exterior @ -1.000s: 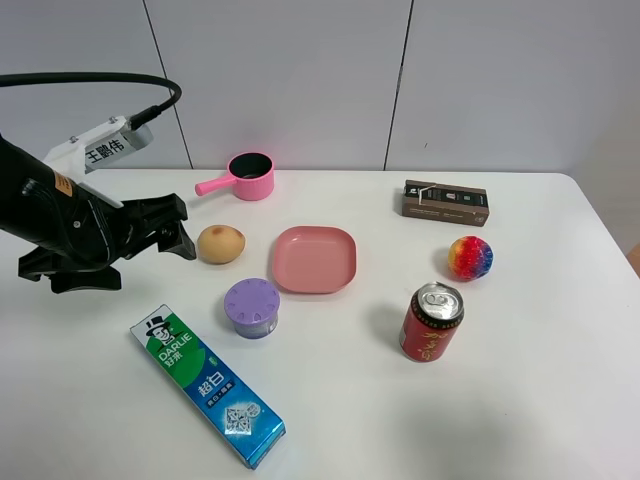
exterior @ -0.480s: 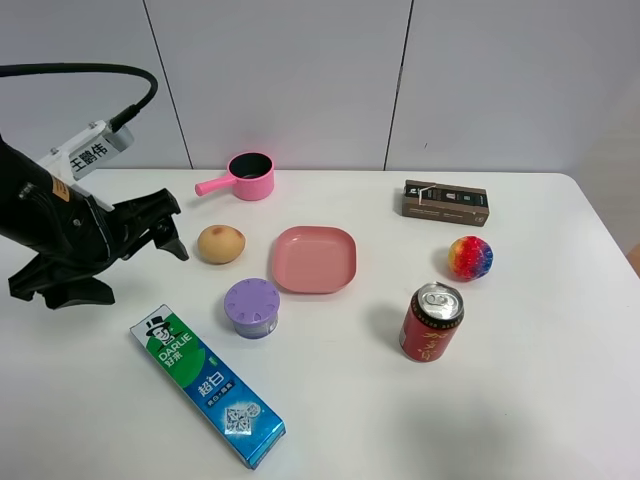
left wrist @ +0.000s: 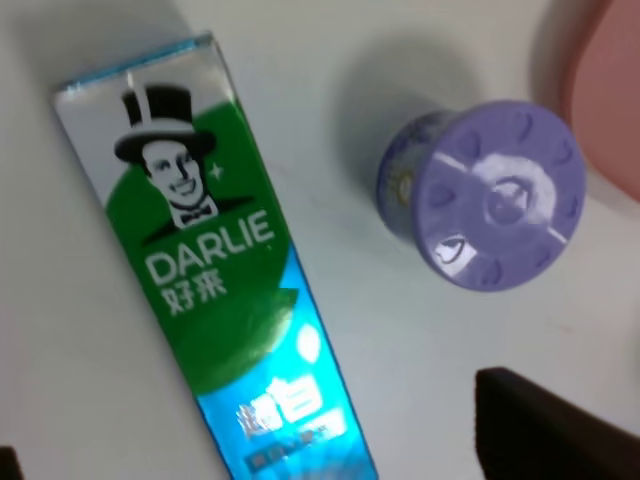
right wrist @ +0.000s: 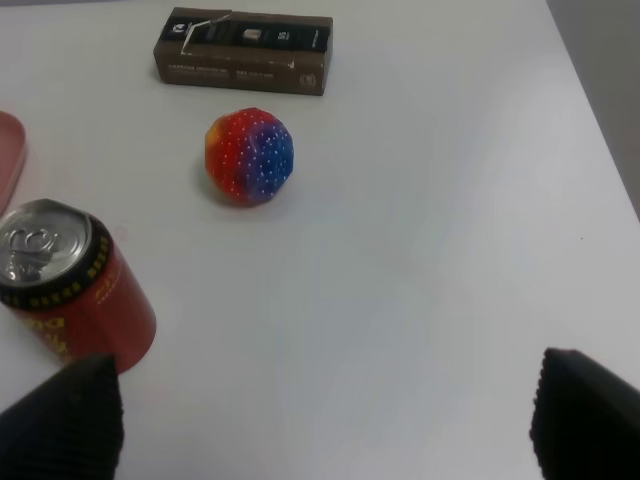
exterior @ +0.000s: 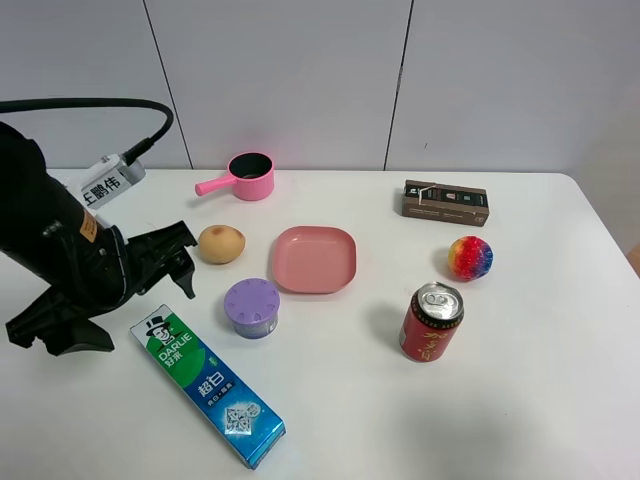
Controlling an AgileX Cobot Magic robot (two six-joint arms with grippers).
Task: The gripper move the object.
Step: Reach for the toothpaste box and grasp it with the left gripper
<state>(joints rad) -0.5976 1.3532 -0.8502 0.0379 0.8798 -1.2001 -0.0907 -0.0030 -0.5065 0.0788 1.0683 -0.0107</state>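
On the white table (exterior: 560, 400), seen from up high, the left gripper (exterior: 183, 262) hangs near the hat end of the toothpaste box (exterior: 207, 385). Its fingers are spread apart and hold nothing. The box lies flat near the front edge, so the move has not begun. A purple jar (exterior: 251, 307) sits close by and could get bumped.

In the left wrist view, the box lies under the spread fingers, with the jar beside it.

In the right wrist view, the right gripper (right wrist: 325, 420) is spread wide too and holds nothing. It is near a red can (right wrist: 65, 290), a bright ball (right wrist: 250, 157) and a brown box (right wrist: 245, 50).
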